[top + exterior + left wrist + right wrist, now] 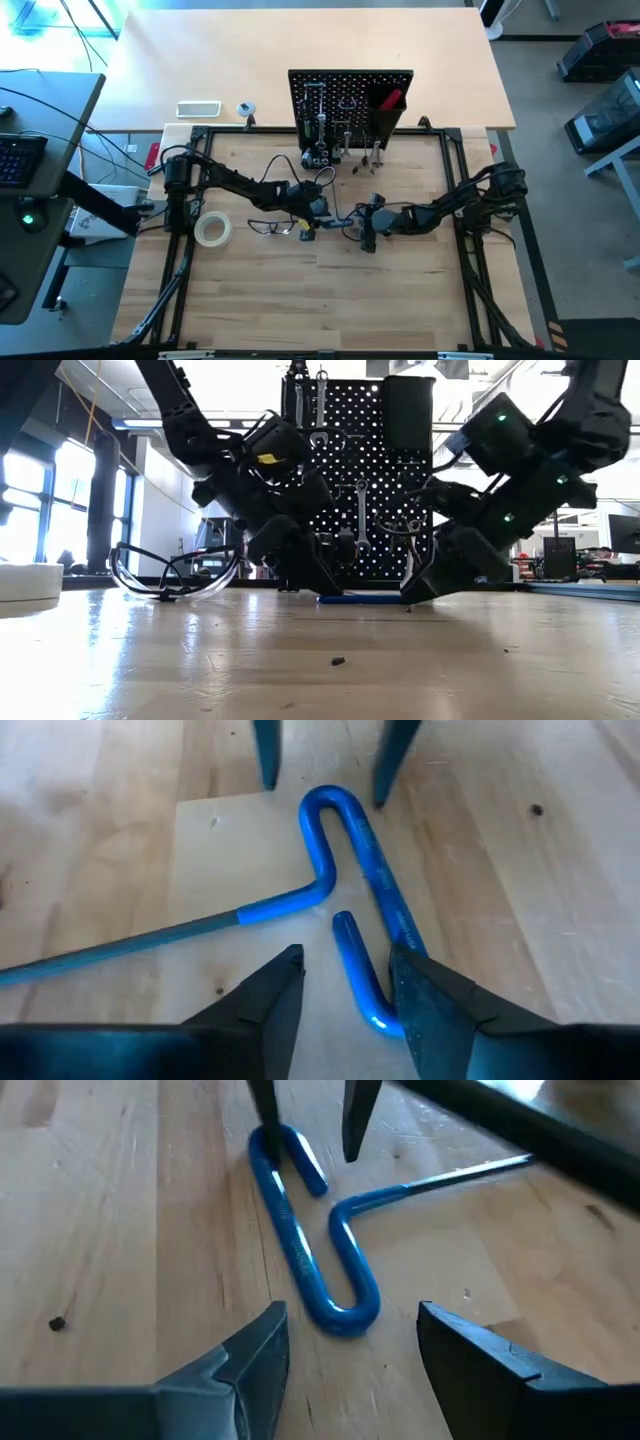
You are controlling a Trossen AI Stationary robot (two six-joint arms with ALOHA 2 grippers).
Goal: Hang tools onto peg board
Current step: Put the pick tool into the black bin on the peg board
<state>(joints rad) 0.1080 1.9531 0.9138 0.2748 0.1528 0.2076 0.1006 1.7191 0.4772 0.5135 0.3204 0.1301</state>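
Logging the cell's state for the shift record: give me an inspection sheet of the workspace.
Surface: wooden table, a few dark specks in the low view.
Job's things: blue hex key flat on the table between both grippers; glasses and tape roll on the table; wrenches hang on the peg board.
Clutter: nothing seen on the table.
Grippers: left gripper open, fingers astride one end of the key's handle; right gripper open, astride the other end. Neither holds it.
Cables: on the arms and left of the table.
Surroundings: second table behind, keyboard at left.
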